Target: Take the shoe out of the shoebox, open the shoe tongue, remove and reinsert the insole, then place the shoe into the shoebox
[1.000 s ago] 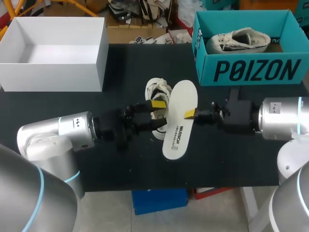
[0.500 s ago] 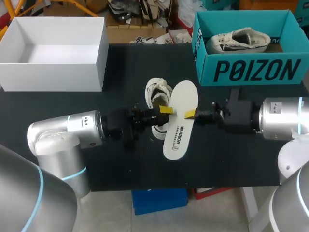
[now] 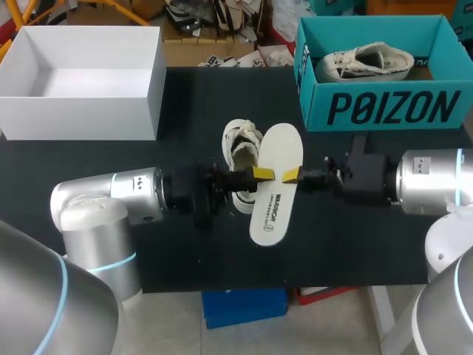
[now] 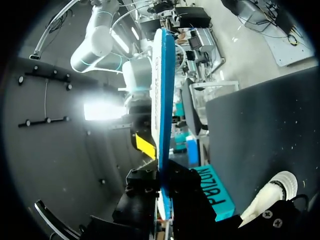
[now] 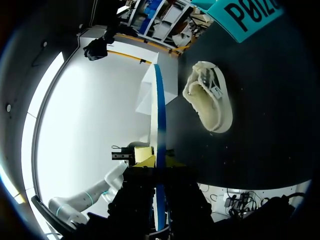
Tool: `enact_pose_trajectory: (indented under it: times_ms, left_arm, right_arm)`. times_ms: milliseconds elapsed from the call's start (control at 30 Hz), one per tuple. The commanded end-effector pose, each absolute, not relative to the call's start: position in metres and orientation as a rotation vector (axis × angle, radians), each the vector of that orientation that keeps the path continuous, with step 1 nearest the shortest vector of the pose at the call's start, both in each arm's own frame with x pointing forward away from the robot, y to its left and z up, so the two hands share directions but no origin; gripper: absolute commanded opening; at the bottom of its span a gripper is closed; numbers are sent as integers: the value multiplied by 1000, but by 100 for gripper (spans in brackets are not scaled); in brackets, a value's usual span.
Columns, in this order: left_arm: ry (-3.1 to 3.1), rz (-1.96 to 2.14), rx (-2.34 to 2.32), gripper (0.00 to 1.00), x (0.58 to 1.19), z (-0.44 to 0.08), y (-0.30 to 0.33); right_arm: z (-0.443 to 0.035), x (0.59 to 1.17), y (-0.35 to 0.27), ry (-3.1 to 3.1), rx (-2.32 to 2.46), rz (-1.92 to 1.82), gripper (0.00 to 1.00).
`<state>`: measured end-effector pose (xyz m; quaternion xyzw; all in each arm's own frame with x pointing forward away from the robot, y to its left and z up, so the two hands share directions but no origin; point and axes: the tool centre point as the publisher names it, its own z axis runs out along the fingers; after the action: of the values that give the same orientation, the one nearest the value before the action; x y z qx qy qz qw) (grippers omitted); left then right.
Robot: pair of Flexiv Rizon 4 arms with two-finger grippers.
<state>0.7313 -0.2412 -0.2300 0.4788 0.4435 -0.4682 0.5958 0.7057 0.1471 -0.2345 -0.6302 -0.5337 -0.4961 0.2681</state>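
On the dark tabletop (image 3: 185, 244), with the teal shoebox (image 3: 384, 107) at the upper right of the head view, the shoe (image 3: 240, 144) is seen lying at centre frame, opening upward, its long axis running up and down the frame. The insole (image 3: 275, 203) is held just right of it, overlapping its right edge, with a nearly parallel long axis tilted slightly toward the upper right. It is gripped across its width at mid-length. The left gripper (image 3: 259, 174) appears clamped on the left edge, its fingers above and below. The right gripper (image 3: 291, 175) is clamped likewise on the right edge. The left gripper is judged the nearer to the shoe, lying across it. For reinsertion, one end of the insole would need to be tipped leftward and down into the opening.
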Motion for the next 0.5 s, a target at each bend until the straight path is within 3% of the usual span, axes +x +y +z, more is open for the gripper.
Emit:
enact_pose_trajectory:
  times_ms: [33,133,167,200,500]
  left_arm:
    - [1021,-1095,1124,0,730,-231,-242]
    - [1019,-1100,1133,0,729,-231,-242]
    - [1019,-1101,1139,0,729,-231,-242]
    - [1024,-1103,1145,0,728,-232,-242]
    - [1243,-1085,1202,0,728,-235,-221]
  right_arm:
    - [-235,707,150,-1441,-1705,-1334,0]
    - [-236,707,151,-1439,-1712,-1328,0]
    - [-236,708,151,-1432,-1728,-1318,31]
    - [-237,708,151,-1430,-1736,-1316,100]
    - [-241,703,123,-1480,-1890,-1203,100]
